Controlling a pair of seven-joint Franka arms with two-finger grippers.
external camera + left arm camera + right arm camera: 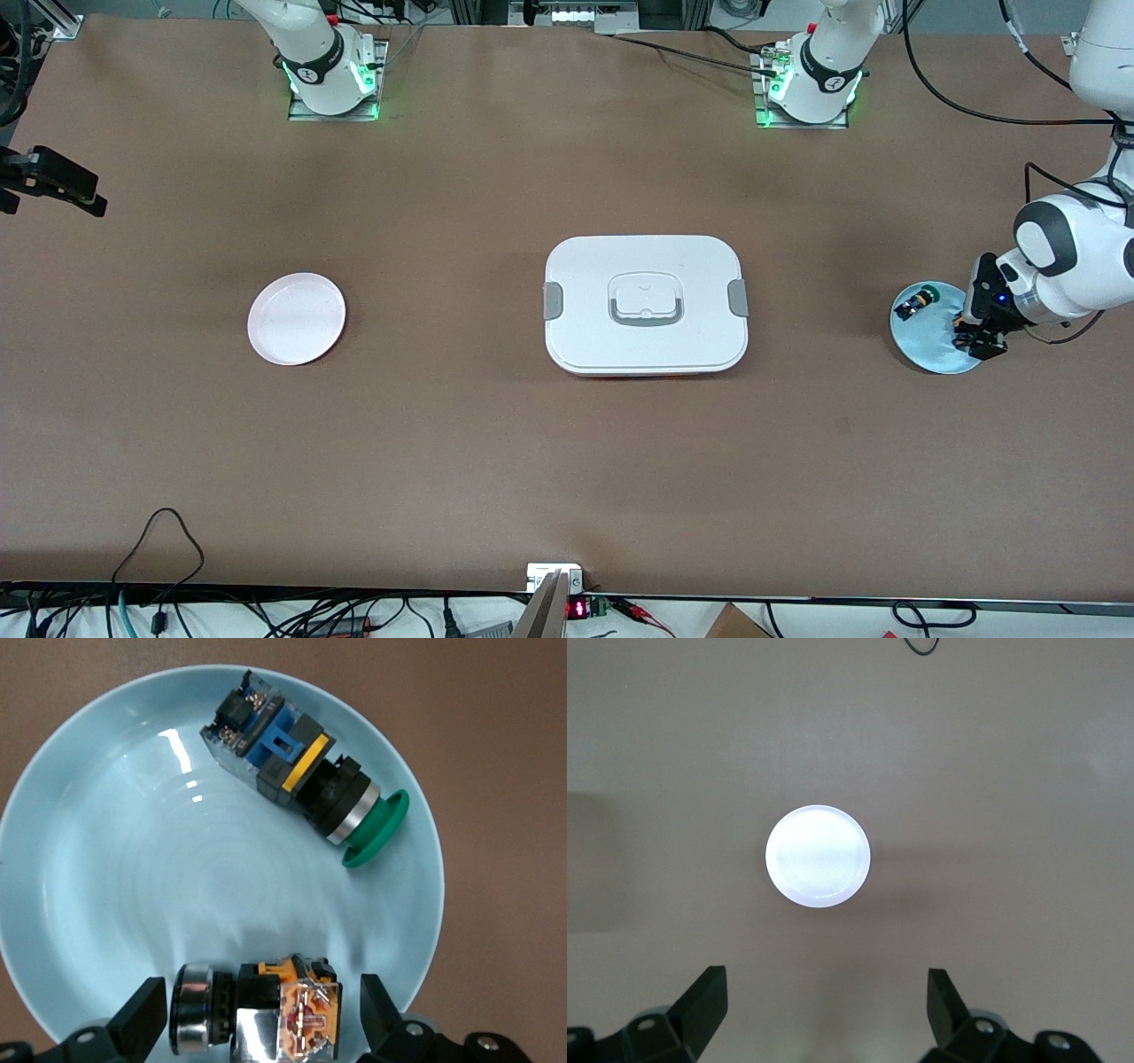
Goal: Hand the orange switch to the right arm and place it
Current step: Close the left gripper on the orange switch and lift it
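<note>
The orange switch point(266, 1014) lies on its side on a light blue plate point(106, 904) at the left arm's end of the table. It has a silver ring, a black body and orange-tan parts. My left gripper point(261, 988) is down at this plate point(926, 354), open, with one finger on each side of the switch and a small gap at both. The left gripper point(976, 341) hides the switch in the front view. My right gripper point(827, 979) is open and empty, high over a pale pink-white plate point(818, 857).
A blue-black switch with a green cap point(292, 780) lies on the same blue plate point(915, 303). A white lidded box point(645, 304) sits mid-table. The pale plate point(296, 319) lies toward the right arm's end. My right gripper point(53, 177) juts in at that table end.
</note>
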